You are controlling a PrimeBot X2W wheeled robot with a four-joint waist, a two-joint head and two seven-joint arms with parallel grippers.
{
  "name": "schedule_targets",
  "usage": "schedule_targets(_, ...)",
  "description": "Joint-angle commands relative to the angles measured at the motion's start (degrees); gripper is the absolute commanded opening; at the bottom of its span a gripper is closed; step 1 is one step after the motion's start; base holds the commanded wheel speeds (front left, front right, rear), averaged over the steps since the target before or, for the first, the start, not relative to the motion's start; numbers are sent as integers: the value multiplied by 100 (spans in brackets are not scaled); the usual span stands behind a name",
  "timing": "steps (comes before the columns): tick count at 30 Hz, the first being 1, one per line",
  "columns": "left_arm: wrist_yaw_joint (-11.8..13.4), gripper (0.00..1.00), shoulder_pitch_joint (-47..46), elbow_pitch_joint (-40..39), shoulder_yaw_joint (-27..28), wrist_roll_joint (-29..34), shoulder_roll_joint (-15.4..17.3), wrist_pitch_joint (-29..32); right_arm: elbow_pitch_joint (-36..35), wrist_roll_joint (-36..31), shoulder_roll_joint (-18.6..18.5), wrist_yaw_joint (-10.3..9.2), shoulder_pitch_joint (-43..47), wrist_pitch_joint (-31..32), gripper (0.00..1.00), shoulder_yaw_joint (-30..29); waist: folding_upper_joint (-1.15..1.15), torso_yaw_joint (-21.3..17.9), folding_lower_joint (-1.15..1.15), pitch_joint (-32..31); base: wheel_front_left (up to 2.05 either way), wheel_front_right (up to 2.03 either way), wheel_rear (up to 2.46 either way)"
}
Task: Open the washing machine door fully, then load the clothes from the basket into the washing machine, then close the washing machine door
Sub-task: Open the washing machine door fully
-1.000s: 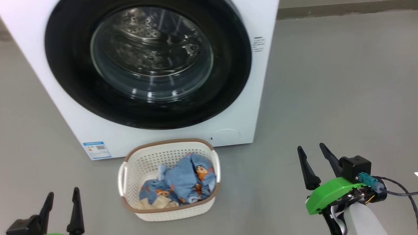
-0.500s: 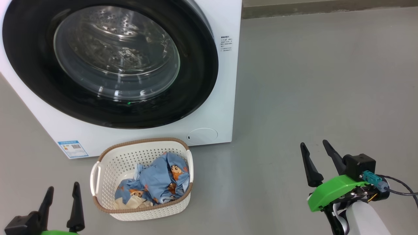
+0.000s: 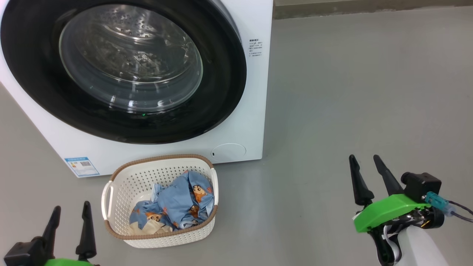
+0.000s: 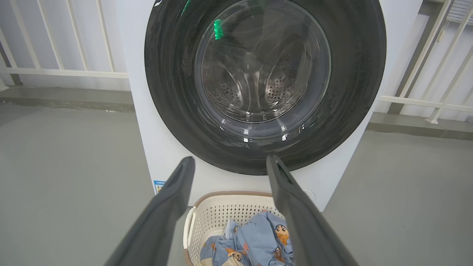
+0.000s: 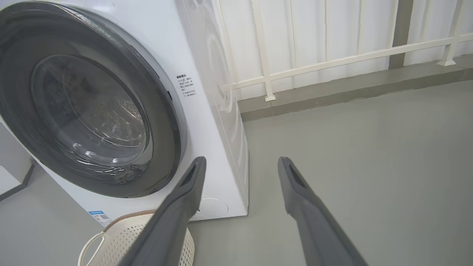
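black-rimmed round washing machine door [image 3: 129,70] closed | cream perforated basket [image 3: 173,238] at its 6 o'clock | left gripper [image 3: 71,207], right gripper [image 3: 364,158] wide | white railing [image 5: 332,61] behind

Grey floor [image 3: 351,92] bears the washing machine [image 3: 255,92] and the basket [image 3: 122,184].

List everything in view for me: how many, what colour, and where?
washing machine: one, white, on the grey floor
washing machine door: one, black rim, clear glass, closed
basket: one, cream-white, brown rim, before the machine
clothes: one heap, light blue with orange-brown faces, in the basket
label sticker: one, blue, machine's lower left corner
railing: one, white, behind the machine
left end effector: one, dark, open, lower left
right end effector: one, dark, open, lower right
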Motion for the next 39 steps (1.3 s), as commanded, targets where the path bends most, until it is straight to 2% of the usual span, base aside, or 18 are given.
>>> schedule_targets(1,-18,100,-100,-174,195,74,117,-70,-159,91,20,9,-307,-70,100,127,0,1,0,10,0,0,0)
schedule_targets(8,-18,100,64,-401,214,172,-11,-70,-74,708,20,9,-642,-70,100,33,0,36,0,50,0,0,0)
schedule_targets(16,-18,100,156,-492,170,233,-89,-70,208,2046,-21,9,-1069,130,100,-225,0,122,0,94,0,0,0)
schedule_targets(22,-18,100,186,-482,120,213,-92,-70,424,3189,-45,9,-1326,585,100,-612,0,187,0,127,0,0,0)
schedule_targets(23,-18,100,193,-481,107,212,-91,-70,461,3350,-54,9,-1369,675,76,-672,0,196,0,132,0,0,0)
schedule_targets(24,-18,100,201,-478,93,209,-92,-70,498,3487,-71,9,-1413,745,47,-736,0,203,0,138,0,0,0)
schedule_targets(25,-18,100,208,-476,77,207,-93,-70,534,3599,-91,9,-1457,825,34,-778,0,211,0,145,0,0,0)
schedule_targets(26,-18,100,208,-476,77,207,-93,-70,534,3599,-91,9,-1457,825,34,-778,0,211,0,145,0,0,0)
schedule_targets(28,-18,100,223,-473,47,201,-97,-70,593,3821,-126,9,-1554,984,0,-862,0,224,0,160,0,0,0)
schedule_targets(34,-18,100,198,-466,-22,146,-122,-70,781,3948,-370,9,-1849,1366,0,-898,0,294,0,265,0,0,0)
schedule_targets(39,-18,100,149,-484,-75,118,-105,-70,949,4236,-412,9,-2224,1787,0,-1080,0,360,0,410,0,0,0)
